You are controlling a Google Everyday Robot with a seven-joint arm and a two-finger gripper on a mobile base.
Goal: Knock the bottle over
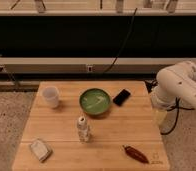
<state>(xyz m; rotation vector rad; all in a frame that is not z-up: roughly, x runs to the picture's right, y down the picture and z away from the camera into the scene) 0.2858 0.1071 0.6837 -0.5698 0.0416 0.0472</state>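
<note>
Nearest, red chili pepper [135,154] and pale packet [41,150] on wooden table [116,135]. Mid-table, an upright bottle [82,129]. At right edge, gripper [159,116], dim under arm [177,84]; open or closed impossible to tell.

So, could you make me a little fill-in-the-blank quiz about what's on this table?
1. The bottle stands ___, not yet knocked over.
2. The bowl behind it is coloured ___.
3. A black ___ lies between the bowl and the gripper, which hangs beside the table.
4. The cup is coloured ___.
Missing words: upright; green; phone; white.
</note>
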